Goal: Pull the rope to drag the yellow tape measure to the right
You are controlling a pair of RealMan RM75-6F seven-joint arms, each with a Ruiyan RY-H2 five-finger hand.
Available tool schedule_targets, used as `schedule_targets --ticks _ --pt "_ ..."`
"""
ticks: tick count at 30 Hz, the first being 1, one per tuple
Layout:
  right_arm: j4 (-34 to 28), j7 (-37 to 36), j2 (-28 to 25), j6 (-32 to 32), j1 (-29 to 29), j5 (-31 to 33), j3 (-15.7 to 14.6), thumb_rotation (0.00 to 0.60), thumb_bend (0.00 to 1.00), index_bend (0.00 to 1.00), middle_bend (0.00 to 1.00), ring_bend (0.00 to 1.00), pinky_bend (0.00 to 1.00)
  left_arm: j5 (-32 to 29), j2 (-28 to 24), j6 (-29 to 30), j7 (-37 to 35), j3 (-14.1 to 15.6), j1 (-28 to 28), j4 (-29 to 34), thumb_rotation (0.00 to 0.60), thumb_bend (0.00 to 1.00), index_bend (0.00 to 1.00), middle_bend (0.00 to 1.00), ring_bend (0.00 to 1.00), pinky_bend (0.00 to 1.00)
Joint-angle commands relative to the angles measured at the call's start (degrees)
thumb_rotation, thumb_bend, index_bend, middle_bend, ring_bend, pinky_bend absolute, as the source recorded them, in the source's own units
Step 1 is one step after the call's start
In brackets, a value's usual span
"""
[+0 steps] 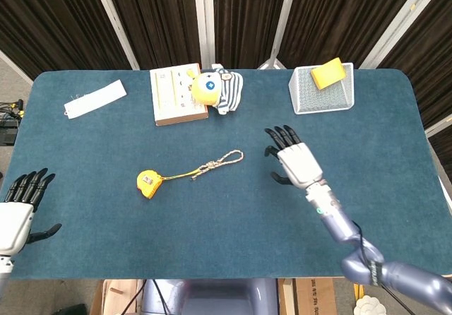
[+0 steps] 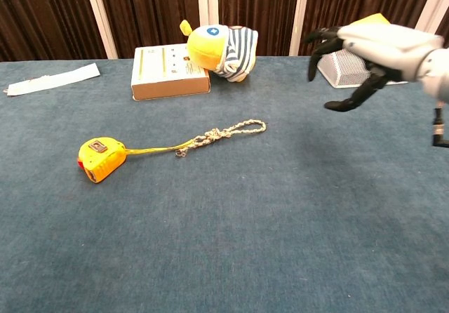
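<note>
Rope (image 1: pixel 220 161) lies mid-bench, its loop end pointing right toward the right hand (image 1: pixel 293 161), which hovers nearby, released, fingers spread. Yellow tape measure (image 1: pixel 148 183) sits at the rope's far left end.

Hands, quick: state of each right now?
Left hand: open, fingers spread, holding nothing, at the table's near left edge.
Right hand: open, fingers spread, holding nothing, to the right of the rope, not touching it.
</note>
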State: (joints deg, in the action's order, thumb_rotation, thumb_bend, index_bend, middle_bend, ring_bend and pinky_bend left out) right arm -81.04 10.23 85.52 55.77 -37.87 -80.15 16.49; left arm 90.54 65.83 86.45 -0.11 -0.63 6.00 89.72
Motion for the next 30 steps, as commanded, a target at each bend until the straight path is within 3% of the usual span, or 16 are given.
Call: schedule_targets --ticks 1,14,30 --pt "3.1 1.9 3.8 -2.2 -2.5 2.7 0.7 0.6 0.3 0.44 0.11 0.0 0.0 -0.2 -0.1 -0.1 -0.3 -0.1 0.0 0.0 0.6 0.0 0.0 0.0 0.0 0.0" --pt "16.9 2.1 16.1 -5.7 -8.7 8.8 2.0 0.6 0.35 0.47 0.11 0.0 0.0 -1.1 -0.4 -1.0 -1.2 -0.2 0.2 0.3 0.6 0.0 0.0 0.0 0.0 0.0" --pt "29.0 -2.2 23.4 -7.9 -12.4 9.9 1.6 0.6 0.36 0.49 0.11 0.0 0.0 -2.1 -0.5 -1.7 -1.5 -0.4 0.3 0.7 0.6 0.0 0.0 0.0 0.0 0.0"
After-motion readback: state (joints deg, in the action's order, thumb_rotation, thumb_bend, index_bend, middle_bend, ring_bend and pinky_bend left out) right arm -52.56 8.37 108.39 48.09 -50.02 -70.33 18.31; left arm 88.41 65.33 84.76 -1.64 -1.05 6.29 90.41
